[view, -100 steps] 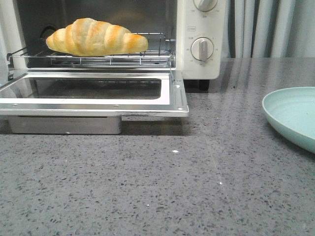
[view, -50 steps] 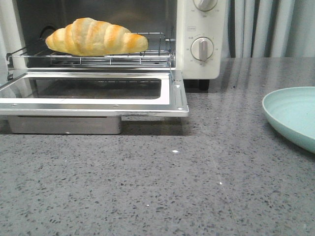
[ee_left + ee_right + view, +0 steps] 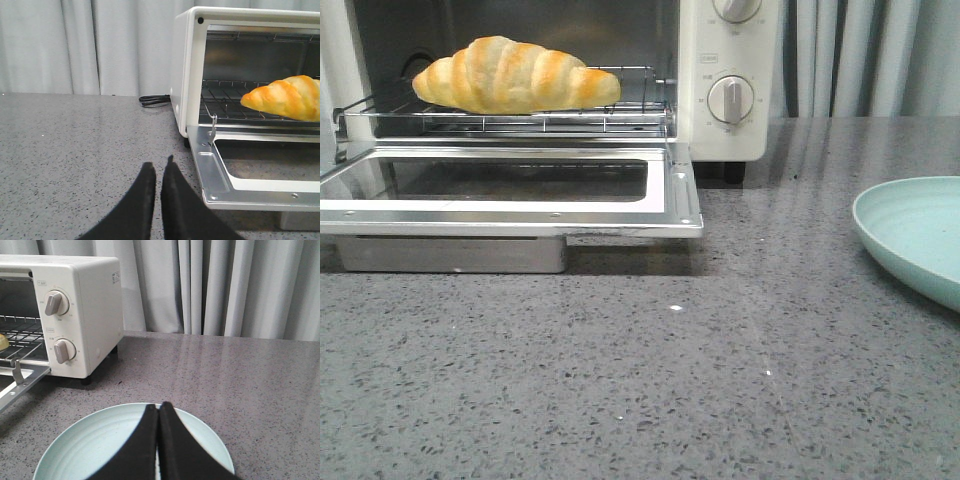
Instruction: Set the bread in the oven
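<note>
Left pincer (image 3: 157, 172): fingers closed tip to tip, holding nothing, low over the bare grey counter (image 3: 75, 145) at lower centre of its wrist frame, just beside the open door's (image 3: 250, 175) near corner. Right pincer (image 3: 158, 412): fingers pressed together, empty, above the pale green plate (image 3: 90, 445), whose lower rim is cut off by the frame edge. Neither pincer appears in the front view.

The bread (image 3: 515, 75) lies on the wire rack (image 3: 620, 115) inside the oven (image 3: 725, 80), upper left of the front frame; its right tip points toward the dials (image 3: 730, 98). In the left wrist frame, the bread's far end is cut off at the right edge. In the right wrist frame, only a small yellow sliver shows at the left edge. The oven top and upper dial are cropped in the front view.

Compared with the earlier front frames, bread, door and plate sit unchanged.
</note>
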Robot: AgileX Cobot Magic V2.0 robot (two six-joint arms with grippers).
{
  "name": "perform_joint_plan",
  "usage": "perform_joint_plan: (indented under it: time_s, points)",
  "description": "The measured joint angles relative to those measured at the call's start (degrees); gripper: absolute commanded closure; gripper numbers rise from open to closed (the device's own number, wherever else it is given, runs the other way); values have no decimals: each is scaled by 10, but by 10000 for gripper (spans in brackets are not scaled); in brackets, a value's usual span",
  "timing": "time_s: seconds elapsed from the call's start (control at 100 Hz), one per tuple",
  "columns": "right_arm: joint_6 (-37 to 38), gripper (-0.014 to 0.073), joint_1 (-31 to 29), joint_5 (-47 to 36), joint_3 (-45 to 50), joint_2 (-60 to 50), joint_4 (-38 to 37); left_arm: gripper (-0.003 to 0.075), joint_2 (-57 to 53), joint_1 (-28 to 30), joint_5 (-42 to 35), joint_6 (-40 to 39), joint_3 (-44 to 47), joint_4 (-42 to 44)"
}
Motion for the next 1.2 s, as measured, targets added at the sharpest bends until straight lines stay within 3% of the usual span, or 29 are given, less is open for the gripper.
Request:
perform_joint_plan:
  time_s: [1.2]
  points:
    - [0, 648, 0, -10, 7, 0, -5, 740, 0, 0, 0, 1, 0, 0]
